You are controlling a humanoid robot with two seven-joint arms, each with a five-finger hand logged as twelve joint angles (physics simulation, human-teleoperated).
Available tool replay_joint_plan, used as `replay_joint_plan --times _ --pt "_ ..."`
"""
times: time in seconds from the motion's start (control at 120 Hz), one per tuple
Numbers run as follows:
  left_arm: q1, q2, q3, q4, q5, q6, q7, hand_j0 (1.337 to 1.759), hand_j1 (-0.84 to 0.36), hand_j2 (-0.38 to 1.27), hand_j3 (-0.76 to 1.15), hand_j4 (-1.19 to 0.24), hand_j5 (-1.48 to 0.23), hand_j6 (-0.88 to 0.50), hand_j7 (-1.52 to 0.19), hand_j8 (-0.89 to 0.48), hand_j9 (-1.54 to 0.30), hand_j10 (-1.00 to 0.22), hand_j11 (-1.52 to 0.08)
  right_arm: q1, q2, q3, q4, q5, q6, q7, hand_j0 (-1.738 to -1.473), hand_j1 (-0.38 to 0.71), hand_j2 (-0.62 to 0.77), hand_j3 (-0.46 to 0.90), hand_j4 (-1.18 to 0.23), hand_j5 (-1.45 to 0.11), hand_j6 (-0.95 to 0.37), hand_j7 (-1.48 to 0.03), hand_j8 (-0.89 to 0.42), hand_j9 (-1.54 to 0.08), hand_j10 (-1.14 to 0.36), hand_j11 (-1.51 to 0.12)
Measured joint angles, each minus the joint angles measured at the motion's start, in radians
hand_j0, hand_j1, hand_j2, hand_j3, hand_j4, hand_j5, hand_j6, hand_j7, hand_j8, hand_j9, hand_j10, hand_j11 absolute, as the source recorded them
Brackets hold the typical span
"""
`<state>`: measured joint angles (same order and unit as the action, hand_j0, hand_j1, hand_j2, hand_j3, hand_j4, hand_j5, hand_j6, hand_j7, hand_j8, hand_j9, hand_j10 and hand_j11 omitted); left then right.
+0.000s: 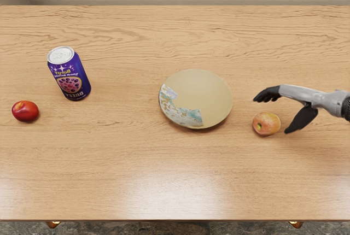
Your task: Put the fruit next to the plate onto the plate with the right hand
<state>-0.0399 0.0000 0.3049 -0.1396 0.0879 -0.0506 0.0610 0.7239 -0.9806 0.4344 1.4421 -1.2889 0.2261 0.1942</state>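
Black fingers [267, 95] of right hand [309, 99] spread wide, gripping nothing, just beside apple [266, 123] at plate's [203, 88] four o'clock.

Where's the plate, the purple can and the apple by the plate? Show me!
plate [206, 88], head view, on its bare tan middle.
can [70, 77], head view, on its purple side.
apple by the plate [266, 123], head view, on the middle of its skin.
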Motion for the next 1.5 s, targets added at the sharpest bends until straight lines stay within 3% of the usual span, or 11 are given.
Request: replay_joint_plan --times 0.142,0.308,0.55,1.017,1.5 --pt "0.0 0.0 0.0 0.0 0.0 0.0 0.0 1.658 0.06 0.05 0.0 -0.25 -0.32 -0.25 -0.32 -0.25 -0.32 -0.25 -0.32 -0.009 0.012 -0.003 0.026 0.023 -0.028 -0.071 -1.658 0.01 -0.05 0.0 -0.31 -0.4 -0.32 -0.4 -0.32 -0.4 -0.31 -0.4" --pt "0.0 0.0 0.0 0.0 0.0 0.0 0.0 1.658 0.06 0.05 0.0 -0.25 -0.32 -0.25 -0.32 -0.25 -0.32 -0.25 -0.32 -0.02 0.014 -0.003 0.076 0.045 -0.037 -0.113 -1.658 0.02 -0.06 0.0 -0.32 -0.4 -0.32 -0.4 -0.32 -0.4 -0.32 -0.4" --pt "0.0 0.0 0.0 0.0 0.0 0.0 0.0 1.658 0.06 0.05 0.0 -0.25 -0.32 -0.25 -0.32 -0.25 -0.32 -0.25 -0.32 -0.032 0.036 -0.004 0.088 0.049 -0.07 -0.159 -1.658 0.04 -0.06 0.0 -0.33 -0.42 -0.33 -0.42 -0.33 -0.42 -0.33 -0.42" --pt "0.0 0.0 0.0 0.0 0.0 0.0 0.0 1.658 0.06 0.05 0.0 -0.25 -0.32 -0.25 -0.32 -0.25 -0.32 -0.25 -0.32 -0.047 0.065 -0.017 0.046 0.022 -0.083 -0.162 -1.658 0.14 -0.02 0.0 -0.43 -0.56 -0.43 -0.55 -0.36 -0.56 -0.43 -0.56" --pt "0.0 0.0 0.0 0.0 0.0 0.0 0.0 1.658 0.06 0.05 0.0 -0.25 -0.32 -0.25 -0.32 -0.25 -0.32 -0.24 -0.32 -0.046 0.083 -0.027 0.045 0.007 -0.085 -0.149 -1.651 0.16 0.12 0.0 -0.65 -0.78 -0.36 -0.81 -0.34 -0.82 -0.44 -0.86"
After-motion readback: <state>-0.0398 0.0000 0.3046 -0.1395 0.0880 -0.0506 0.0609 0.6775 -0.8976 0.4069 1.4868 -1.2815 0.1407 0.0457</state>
